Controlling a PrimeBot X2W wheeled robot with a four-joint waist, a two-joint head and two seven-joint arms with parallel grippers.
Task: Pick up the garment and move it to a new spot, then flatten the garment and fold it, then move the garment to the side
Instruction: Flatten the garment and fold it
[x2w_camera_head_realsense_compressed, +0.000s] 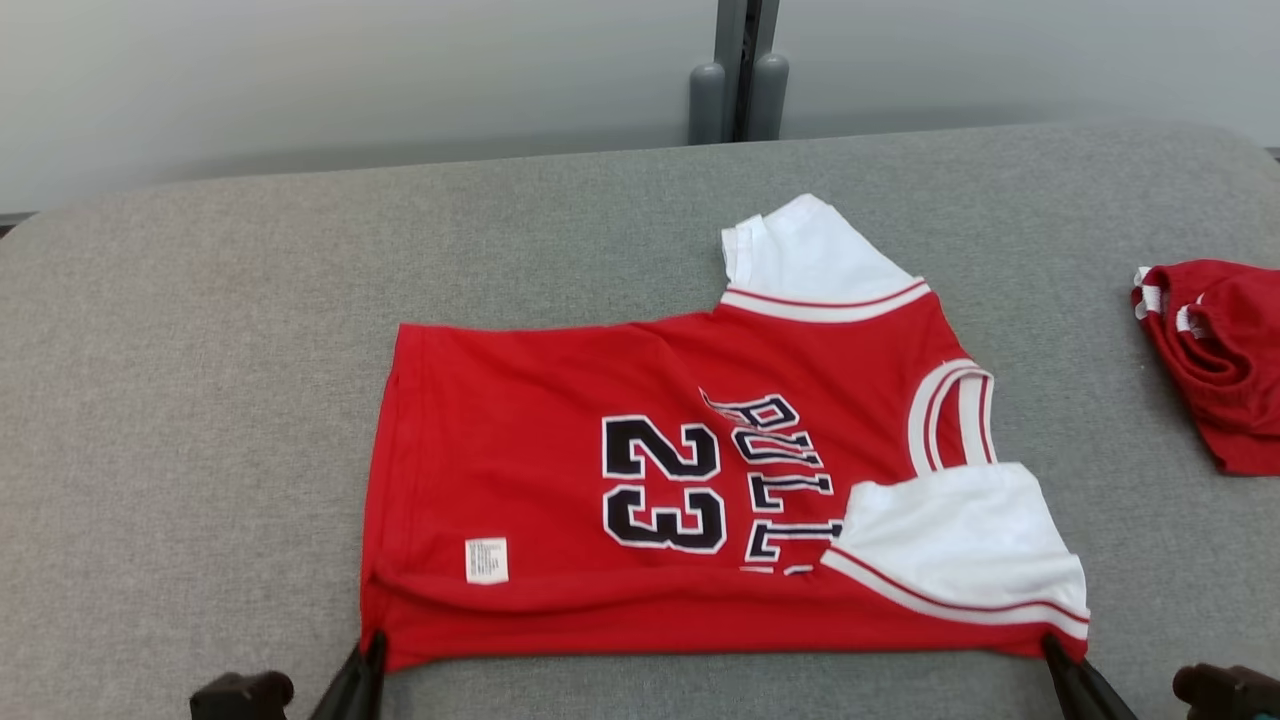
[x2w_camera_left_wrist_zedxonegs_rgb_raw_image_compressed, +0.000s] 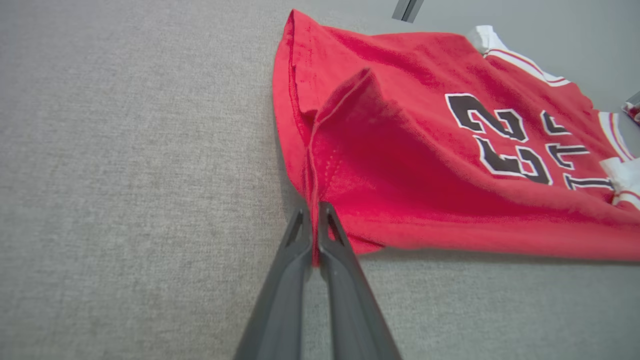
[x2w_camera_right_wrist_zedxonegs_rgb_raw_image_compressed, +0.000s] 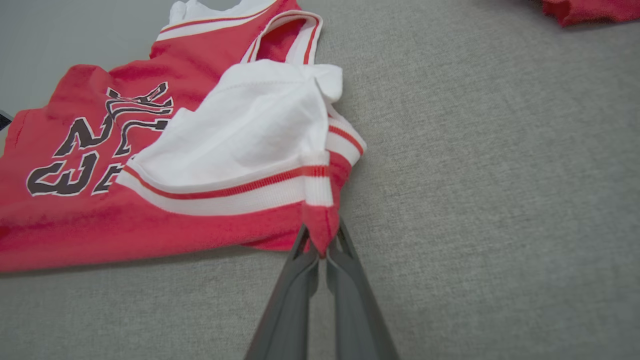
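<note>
Left claw (x2w_camera_left_wrist_zedxonegs_rgb_raw_image_compressed: 313, 212), right claw (x2w_camera_right_wrist_zedxonegs_rgb_raw_image_compressed: 322, 234) gripping jersey's (x2w_camera_head_realsense_compressed: 560, 420) near edge

Left end effector (x2w_camera_head_realsense_compressed: 372, 652) and right end effector (x2w_camera_head_realsense_compressed: 1052, 652), fingers pointing forward, each clamp the garment (x2w_camera_head_realsense_compressed: 530, 400).

A second red garment (x2w_camera_head_realsense_compressed: 1222, 350) lies crumpled at the grey fabric surface's (x2w_camera_head_realsense_compressed: 200, 400) right side.

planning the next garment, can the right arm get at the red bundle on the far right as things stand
Probably not yet: the right gripper is shut on the jersey. Bare table lies between it and the bundle.
</note>
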